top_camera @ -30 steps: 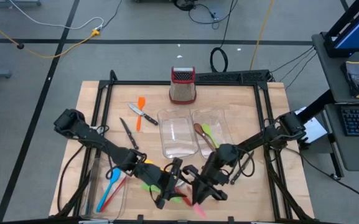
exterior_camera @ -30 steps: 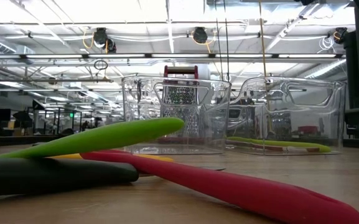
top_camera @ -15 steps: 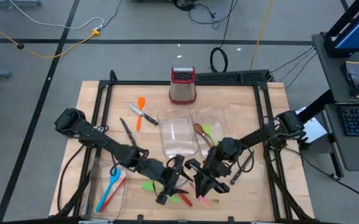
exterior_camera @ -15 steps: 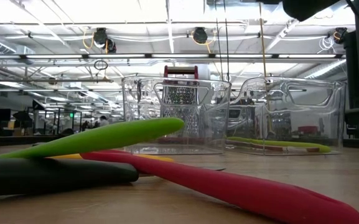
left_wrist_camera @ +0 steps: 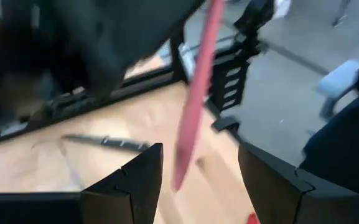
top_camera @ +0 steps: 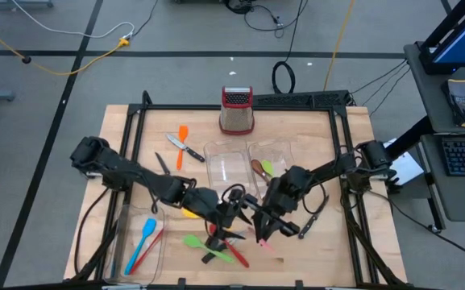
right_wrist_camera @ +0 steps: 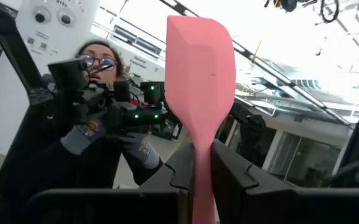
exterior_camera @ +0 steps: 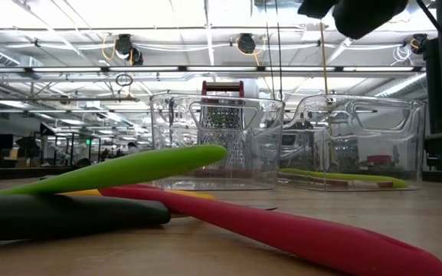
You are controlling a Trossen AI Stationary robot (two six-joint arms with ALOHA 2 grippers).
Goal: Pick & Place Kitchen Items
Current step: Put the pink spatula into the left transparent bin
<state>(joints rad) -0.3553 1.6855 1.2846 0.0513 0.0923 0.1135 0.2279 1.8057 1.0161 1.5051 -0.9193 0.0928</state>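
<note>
So the step in hand looks like the carry: the right gripper (top_camera: 263, 231) is clamped shut on the handle of a flat pink plastic spatula (right_wrist_camera: 200, 93), blade sticking out past the fingers, and it's lifted clear of the wooden table (top_camera: 329, 145). Using the clear plastic rectangular tray (top_camera: 230, 173) in the middle of the table as the landmark, the spatula hangs just on the near side of it, a bit toward the right arm.

My guess for the next move: swing it over a tray and let go, either this one or the second clear tray (top_camera: 276, 165) right beside it, which already has a green and a brown spoon in it. Needs care not to clip the rim.

The left gripper (top_camera: 226, 216) sits near that same tray's front edge with its fingers spread and nothing between them.

Versus a second ago, both grippers have come in toward the tray from the pile of leftover utensils, where the long red silicone spatula (exterior_camera: 282, 230) and the green silicone spatula (exterior_camera: 129, 170) haven't budged.
</note>
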